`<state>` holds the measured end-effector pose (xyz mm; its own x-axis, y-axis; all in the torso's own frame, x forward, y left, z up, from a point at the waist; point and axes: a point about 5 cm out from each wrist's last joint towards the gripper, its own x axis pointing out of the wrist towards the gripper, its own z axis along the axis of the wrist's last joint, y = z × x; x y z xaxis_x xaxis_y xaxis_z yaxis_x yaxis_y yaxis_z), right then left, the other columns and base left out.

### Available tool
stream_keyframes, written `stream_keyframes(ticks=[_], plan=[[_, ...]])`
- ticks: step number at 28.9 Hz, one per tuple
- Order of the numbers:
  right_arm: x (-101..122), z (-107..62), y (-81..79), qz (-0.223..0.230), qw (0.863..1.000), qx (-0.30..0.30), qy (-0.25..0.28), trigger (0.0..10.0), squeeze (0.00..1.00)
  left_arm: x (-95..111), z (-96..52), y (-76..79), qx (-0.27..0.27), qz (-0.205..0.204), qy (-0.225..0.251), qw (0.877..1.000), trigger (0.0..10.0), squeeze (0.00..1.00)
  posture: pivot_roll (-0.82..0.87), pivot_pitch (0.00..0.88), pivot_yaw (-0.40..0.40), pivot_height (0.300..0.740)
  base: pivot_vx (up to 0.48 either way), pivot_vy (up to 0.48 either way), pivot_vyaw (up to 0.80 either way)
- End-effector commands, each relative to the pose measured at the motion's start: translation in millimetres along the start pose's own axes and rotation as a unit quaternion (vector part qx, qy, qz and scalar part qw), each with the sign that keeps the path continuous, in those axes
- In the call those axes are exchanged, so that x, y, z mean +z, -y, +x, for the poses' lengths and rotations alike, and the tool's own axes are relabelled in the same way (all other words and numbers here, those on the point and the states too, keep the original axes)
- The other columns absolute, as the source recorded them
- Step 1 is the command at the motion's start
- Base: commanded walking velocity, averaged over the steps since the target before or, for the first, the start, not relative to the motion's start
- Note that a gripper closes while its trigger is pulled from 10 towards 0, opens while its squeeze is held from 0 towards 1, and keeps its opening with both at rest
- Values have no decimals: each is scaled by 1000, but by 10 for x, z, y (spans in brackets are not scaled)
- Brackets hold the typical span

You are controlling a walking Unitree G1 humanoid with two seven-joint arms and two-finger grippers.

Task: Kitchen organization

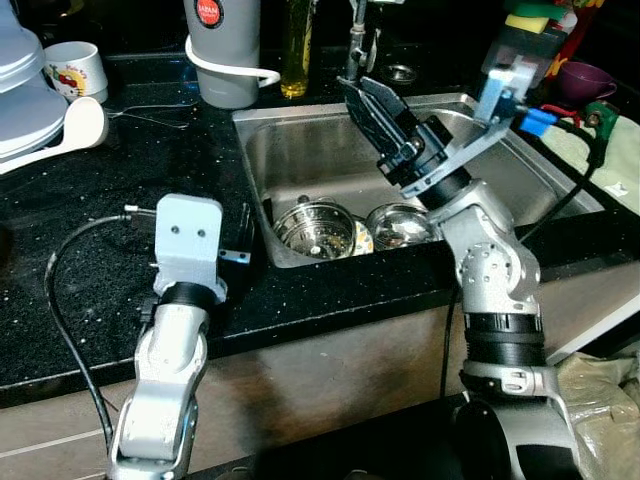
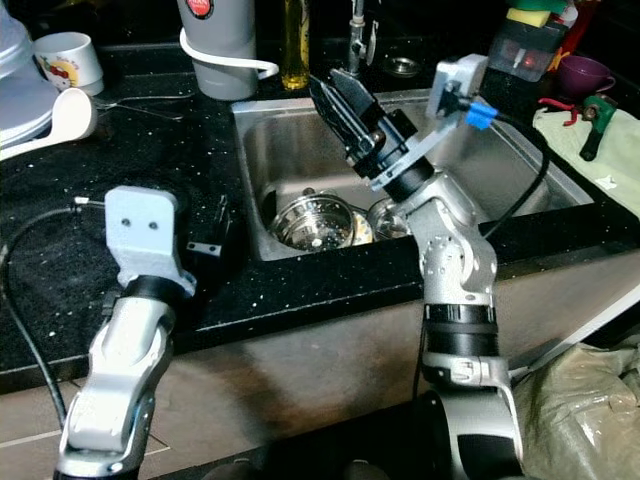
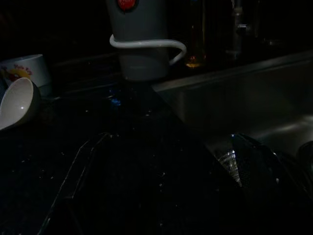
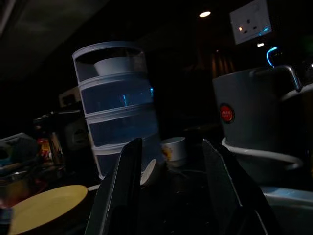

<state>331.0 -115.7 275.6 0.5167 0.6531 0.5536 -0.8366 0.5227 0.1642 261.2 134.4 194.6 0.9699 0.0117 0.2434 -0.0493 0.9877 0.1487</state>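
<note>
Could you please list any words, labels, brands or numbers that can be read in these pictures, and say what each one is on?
Nothing can be read with certainty.
Red round badge on the grey jug: white lettering, too small and blurred to read.
White mug on the black counter: a coloured picture, no legible words.
Yellow bottle behind the sink: no readable label.

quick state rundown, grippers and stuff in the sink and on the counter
right gripper: open, empty, raised over the sink
left gripper: open, empty, low over the counter
steel bowls: upright in the sink
grey jug: upright
mug: upright
</note>
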Motion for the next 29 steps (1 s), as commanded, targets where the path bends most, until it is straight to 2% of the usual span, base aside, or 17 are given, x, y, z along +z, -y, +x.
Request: stream_keyframes(ticks=[1, 4, 10, 21, 25, 29], plan=[[-3, 14, -53, 6, 1000, 7, -1, 10000, 0, -51, 1, 17, -4, 6, -15, 1000, 10000, 0, 42, 51, -51, 732, -337, 0, 0], [-6, 17, -118, 21, 1000, 6, -4, 10000, 0, -49, 1, 8, -2, 8, -15, 1000, 10000, 0, 50, 49, -55, 732, -349, 0, 0], [-62, 5, -126, 29, 999, 3, -14, 10000, 0, -55, 5, 2, -2, 10, -18, 1000, 10000, 0, 51, 49, -55, 732, -363, 0, 0], [-243, -128, -46, 33, 998, -29, -52, 10000, 0, -64, 14, 49, -12, 12, -17, 1000, 10000, 0, 50, 41, -55, 732, -361, 0, 0], [-413, -246, 39, 13, 993, -56, -102, 10000, 0, -81, 12, 67, -17, 13, -20, 1000, 10000, 0, 49, 38, -55, 732, -341, 0, 0], [-634, -448, 142, -10, 983, -87, -160, 10000, 0, -137, -2, 92, -24, 17, -27, 999, 10000, 0, 49, 29, -57, 732, -334, 0, 0]])
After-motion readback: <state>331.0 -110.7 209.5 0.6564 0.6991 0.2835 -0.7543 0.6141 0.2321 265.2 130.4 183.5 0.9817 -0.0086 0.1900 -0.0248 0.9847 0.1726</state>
